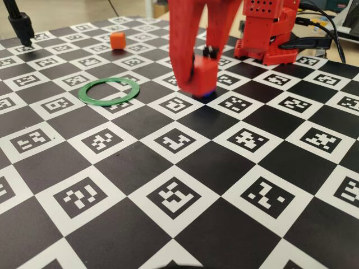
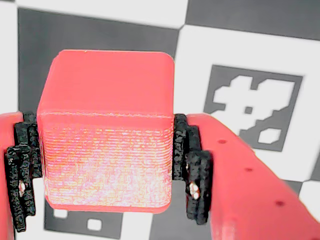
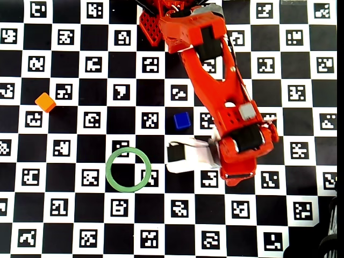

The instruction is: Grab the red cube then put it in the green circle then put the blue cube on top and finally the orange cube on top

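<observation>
My gripper (image 2: 106, 170) is shut on the red cube (image 2: 107, 135), with the black pads (image 2: 192, 170) pressed against its two sides. In the fixed view the gripper (image 1: 201, 78) holds it low over the board, right of the green circle (image 1: 108, 91). The ring lies flat and empty, and it also shows in the overhead view (image 3: 128, 170). The blue cube (image 3: 182, 120) sits on the board just beyond the gripper; only a blue sliver (image 1: 208, 93) shows in the fixed view. The orange cube (image 1: 117, 40) stands far left at the back, also visible from overhead (image 3: 45, 101). From overhead the arm hides the red cube.
The checkerboard mat (image 1: 168, 140) with printed markers covers the table. The red arm base (image 1: 269, 33) stands at the back right with cables beside it. A black stand (image 1: 21, 25) is at the back left corner.
</observation>
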Robot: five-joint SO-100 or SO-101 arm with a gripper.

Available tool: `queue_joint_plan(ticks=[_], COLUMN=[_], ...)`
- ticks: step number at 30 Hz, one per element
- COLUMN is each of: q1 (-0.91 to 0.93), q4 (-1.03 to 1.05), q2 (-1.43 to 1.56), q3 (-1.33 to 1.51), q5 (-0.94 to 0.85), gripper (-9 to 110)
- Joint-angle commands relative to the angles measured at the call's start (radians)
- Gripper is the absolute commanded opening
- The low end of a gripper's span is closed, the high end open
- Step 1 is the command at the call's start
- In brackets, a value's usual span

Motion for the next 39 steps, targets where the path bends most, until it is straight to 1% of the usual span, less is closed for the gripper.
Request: queue_joint_plan(ticks=[1,5,10,19,23,32,39], q1=[0.074,0.170,0.299,0.407,0.445,0.534,0.551], q4=[0.060,0.110,0.123,0.158,0.160,0.140,0.032], q2=[0.210,0.262,0.259,0.250,0.241,0.115,0.067], q3=[0.008,0.025,0.023,0.034,0.058,0.054,0.095], q5=[-0.103,-0.193,-0.288,-0.425,-0.460,-0.500,-0.492], gripper=[10,10,10,10,10,10,10])
